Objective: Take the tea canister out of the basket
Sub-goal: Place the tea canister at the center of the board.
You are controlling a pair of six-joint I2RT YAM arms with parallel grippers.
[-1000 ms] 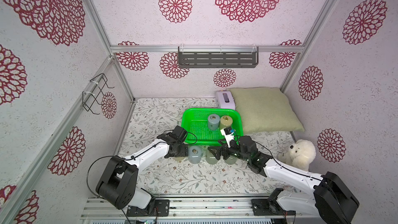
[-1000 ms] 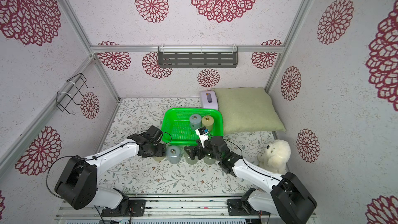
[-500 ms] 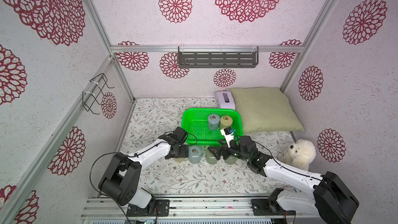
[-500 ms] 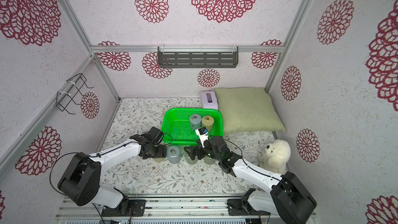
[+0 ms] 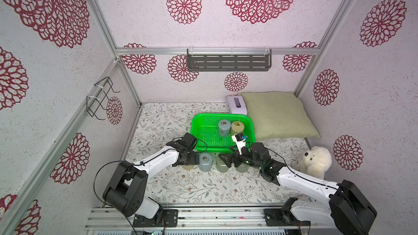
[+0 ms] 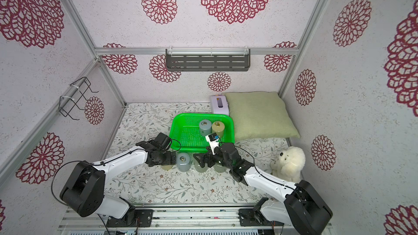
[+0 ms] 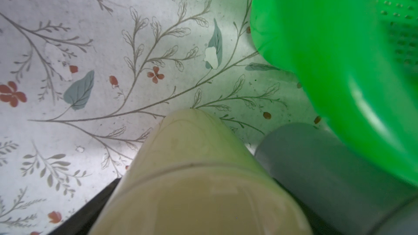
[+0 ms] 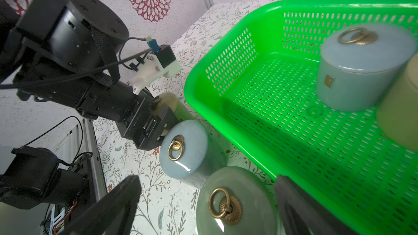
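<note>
The green basket [image 5: 196,132] [image 6: 178,129] [image 8: 226,118] holds two upright tea canisters, blue-grey [image 5: 224,127] [image 8: 352,75] and tan [image 5: 236,128]. In front of it, a row of canisters stands on the table: cream [image 5: 188,167] [image 7: 199,166], blue-grey [image 5: 205,163] [image 8: 187,148], green [image 5: 222,167] [image 8: 235,202] and a second green [image 5: 243,168]. My left gripper [image 5: 189,158] has its jaws on either side of the cream canister, but contact is hidden. My right gripper [image 8: 205,209] [image 5: 227,155] hangs open over the first green lid, holding nothing.
A green pillow [image 5: 278,114] lies right of the basket, with a lilac box [image 5: 236,105] behind it. A white plush dog [image 5: 314,161] sits by the right arm. A grey shelf [image 5: 228,62] hangs on the back wall and a wire rack [image 5: 101,96] on the left wall.
The left arm has shifted very slightly over the cream canister. The right arm and the other canisters stay where they were, but the blue-grey one on the table has shifted slightly to the right.
</note>
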